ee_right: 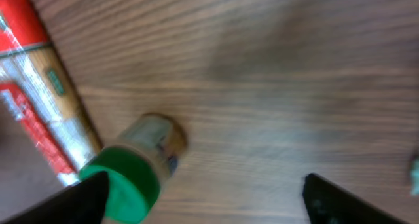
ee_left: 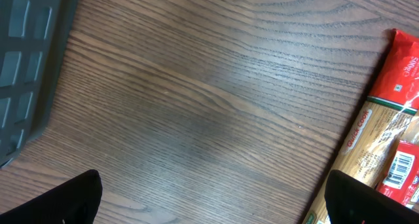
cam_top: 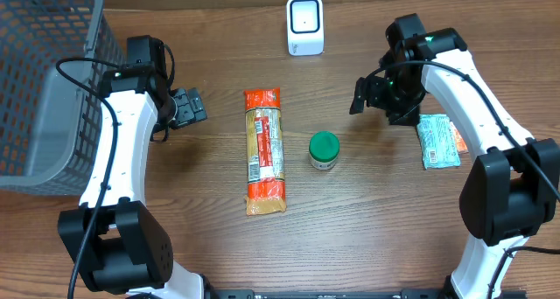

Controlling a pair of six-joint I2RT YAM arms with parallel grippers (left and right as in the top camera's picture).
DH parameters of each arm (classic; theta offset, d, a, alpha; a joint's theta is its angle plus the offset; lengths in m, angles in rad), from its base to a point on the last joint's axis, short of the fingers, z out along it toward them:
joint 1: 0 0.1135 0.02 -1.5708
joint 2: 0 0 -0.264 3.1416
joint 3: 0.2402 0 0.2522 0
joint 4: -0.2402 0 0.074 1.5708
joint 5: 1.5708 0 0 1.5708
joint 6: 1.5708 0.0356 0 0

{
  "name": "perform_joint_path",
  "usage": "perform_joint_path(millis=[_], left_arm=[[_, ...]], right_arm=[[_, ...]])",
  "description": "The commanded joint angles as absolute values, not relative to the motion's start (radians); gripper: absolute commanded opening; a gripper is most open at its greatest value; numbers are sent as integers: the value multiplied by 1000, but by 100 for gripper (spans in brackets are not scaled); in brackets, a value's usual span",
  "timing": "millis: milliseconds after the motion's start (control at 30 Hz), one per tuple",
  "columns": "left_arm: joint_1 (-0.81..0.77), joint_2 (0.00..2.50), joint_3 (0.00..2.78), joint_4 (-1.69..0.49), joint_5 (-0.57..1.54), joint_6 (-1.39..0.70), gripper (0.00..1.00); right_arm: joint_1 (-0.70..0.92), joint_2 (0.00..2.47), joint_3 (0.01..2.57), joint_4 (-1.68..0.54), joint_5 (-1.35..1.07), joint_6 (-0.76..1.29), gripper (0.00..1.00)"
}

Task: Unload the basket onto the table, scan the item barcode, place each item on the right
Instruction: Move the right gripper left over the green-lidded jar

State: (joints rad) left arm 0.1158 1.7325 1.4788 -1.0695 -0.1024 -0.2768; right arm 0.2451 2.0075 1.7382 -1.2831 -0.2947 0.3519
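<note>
**A:** Is the right tool (ee_right: 206,203) gripping anything?

**B:** Nah, jaws wide, nothing between them. It hangs just right of the green-lidded jar (ee_right: 131,175), which stands lid-up in the middle of the tabletop (cam_top: 385,212), next to the pasta packet (cam_top: 264,150). My guess is the jar's the item to scan.

**A:** And the left tool (ee_left: 213,201)?

**B:** Wide too, and empty. It's off by the basket (cam_top: 35,89), probably to keep clear. The scanner (cam_top: 304,25) sits at the far edge.
</note>
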Motion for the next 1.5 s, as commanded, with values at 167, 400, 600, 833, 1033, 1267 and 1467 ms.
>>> perform_joint_path(millis=[167, 400, 600, 833, 1033, 1267, 1467], left_arm=[[117, 1727, 1488, -1069, -112, -254, 100], [117, 1727, 1488, -1068, -112, -254, 100], [117, 1727, 1488, -1068, -112, -254, 100], [117, 1727, 1488, -1068, -112, -254, 100], [117, 1727, 1488, -1068, -112, -254, 100], [117, 1727, 1488, -1068, -112, -254, 100], [117, 1727, 1488, -1068, -112, -254, 100]], right_arm=[[363, 1991, 1752, -1288, -188, 603, 90], [520, 1991, 1752, -1260, -17, 736, 100], [596, 1992, 1741, -1227, 73, 838, 100], [624, 1992, 1646, -1127, 77, 842, 99], [629, 1992, 1591, -1087, 76, 842, 96], [629, 1992, 1571, -1090, 47, 841, 93], [637, 1994, 1570, -1088, -1, 842, 93]])
